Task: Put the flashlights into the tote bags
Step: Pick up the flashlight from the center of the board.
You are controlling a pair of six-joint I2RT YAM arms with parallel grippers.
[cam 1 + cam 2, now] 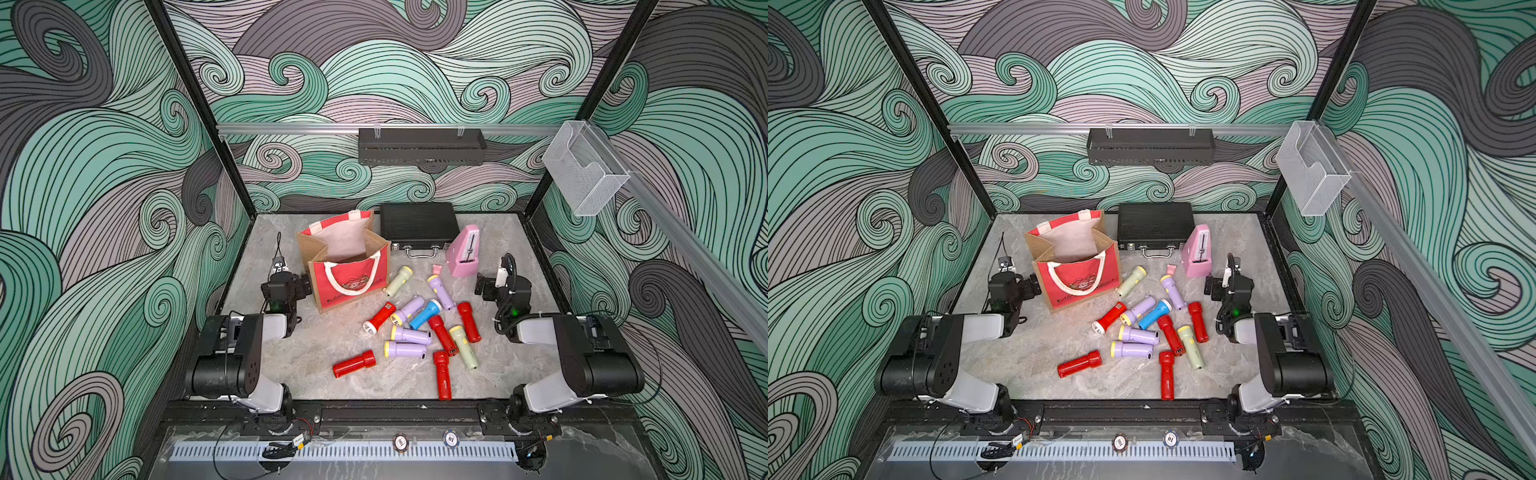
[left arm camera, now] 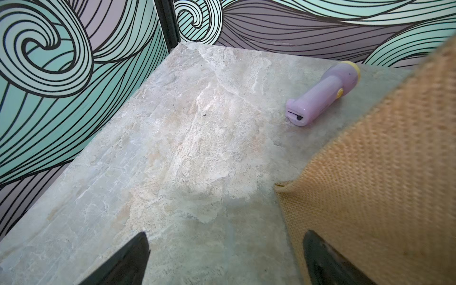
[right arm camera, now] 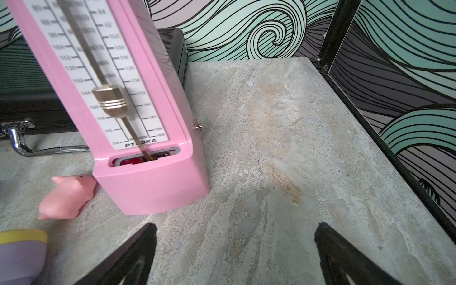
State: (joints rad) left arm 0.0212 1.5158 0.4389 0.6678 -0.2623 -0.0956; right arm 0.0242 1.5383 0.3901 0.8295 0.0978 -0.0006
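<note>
The left arm (image 1: 232, 361) and right arm (image 1: 590, 357) are each built of chunky black joint housings and smooth pale grey-white shells. A small green light (image 1: 514, 311) glows on each black wrist block. Black cables (image 1: 503, 326) loop beside the right wrist, and a thin black wire (image 1: 279, 245) arcs above the left. The left tool (image 2: 225, 249) and right tool (image 3: 237, 241) each show two tapered black fingers (image 3: 138, 256).

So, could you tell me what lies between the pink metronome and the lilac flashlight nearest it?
A small pink pig toy lies there, clearest in the right wrist view.
</note>
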